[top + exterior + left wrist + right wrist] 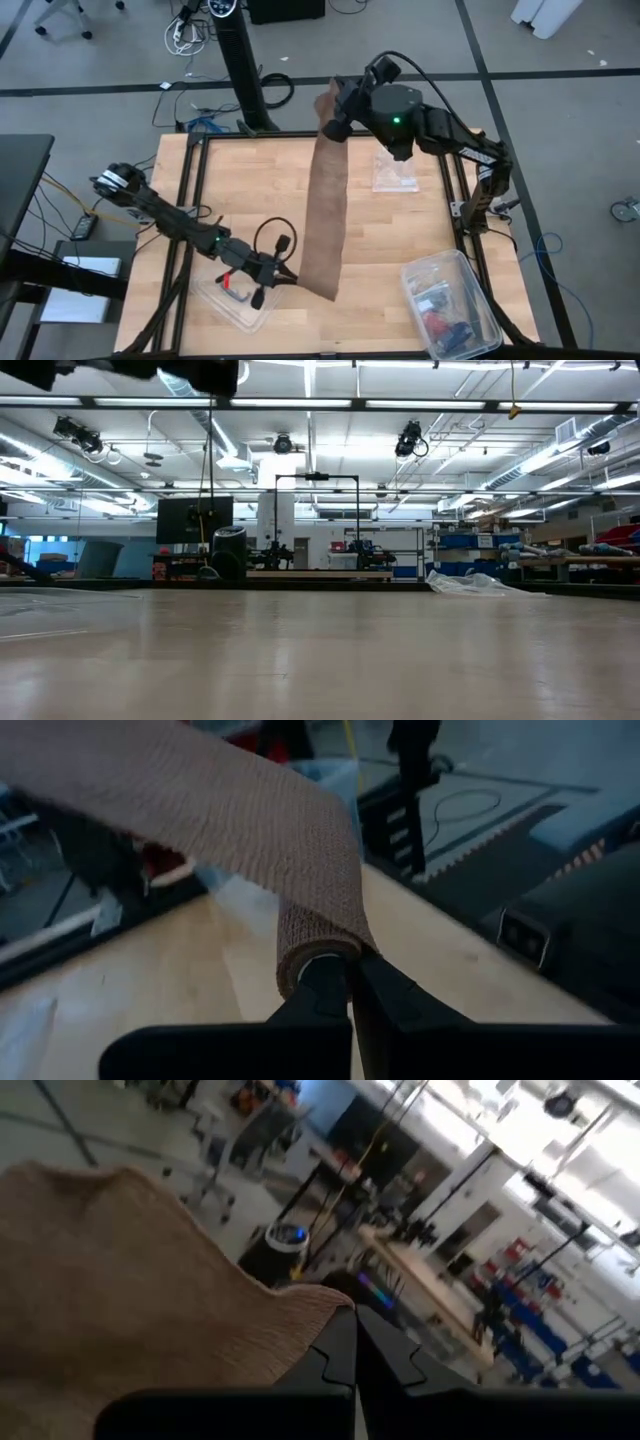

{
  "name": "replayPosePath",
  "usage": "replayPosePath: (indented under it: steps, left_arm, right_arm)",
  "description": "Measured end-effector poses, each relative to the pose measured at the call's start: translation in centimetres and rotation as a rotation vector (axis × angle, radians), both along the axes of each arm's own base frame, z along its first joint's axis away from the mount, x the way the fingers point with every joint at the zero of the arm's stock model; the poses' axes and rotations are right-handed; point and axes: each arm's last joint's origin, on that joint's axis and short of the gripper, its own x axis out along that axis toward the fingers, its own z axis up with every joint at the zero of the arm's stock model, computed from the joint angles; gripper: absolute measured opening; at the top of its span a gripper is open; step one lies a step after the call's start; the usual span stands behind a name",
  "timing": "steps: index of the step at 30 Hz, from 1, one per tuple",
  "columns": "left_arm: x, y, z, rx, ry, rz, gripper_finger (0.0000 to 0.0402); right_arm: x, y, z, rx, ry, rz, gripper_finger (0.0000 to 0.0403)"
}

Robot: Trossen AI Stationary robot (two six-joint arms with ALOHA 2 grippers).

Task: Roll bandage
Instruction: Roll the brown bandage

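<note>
Bandage (326, 205) stretched taut across the table: left gripper (287, 279) clamped on its small rolled start, right gripper (333, 125) clamped on the far end; uneven tension could pull the roll loose

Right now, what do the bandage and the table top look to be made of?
Bandage: soft woven elastic-looking fabric, matte brown; a ribbed weave shows in the left wrist view, where it curls into a roll. Table top: pale wood, probably jointed planks with a smooth finish; grain strips show.
</note>
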Motion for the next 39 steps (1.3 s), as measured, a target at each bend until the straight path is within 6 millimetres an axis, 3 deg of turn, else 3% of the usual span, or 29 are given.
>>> replayPosePath:
  steps: [7, 20, 32, 39]
  left_arm:
    - [-0.3, -1.9, 1.6, -0.010, -0.053, -0.064, 0.0001]
    - [-0.6, -4.0, 4.1, 0.009, -0.096, -0.127, 0.0001]
    - [-3.4, -2.4, 8.1, -0.015, -0.174, -0.101, 0.0001]
    - [-4.4, -1.7, 9.1, -0.058, -0.155, -0.100, 0.0001]
  right_arm:
    - [-0.3, -1.7, -2.2, 0.163, 0.055, 0.029, 0.0000]
    - [0.5, -3.1, -6.4, 0.310, 0.223, 0.052, 0.0000]
    - [1.6, -4.2, -13.4, 0.484, 0.439, 0.040, 0.0000]
    - [2.4, -4.2, -17.2, 0.553, 0.514, 0.079, 0.0000]
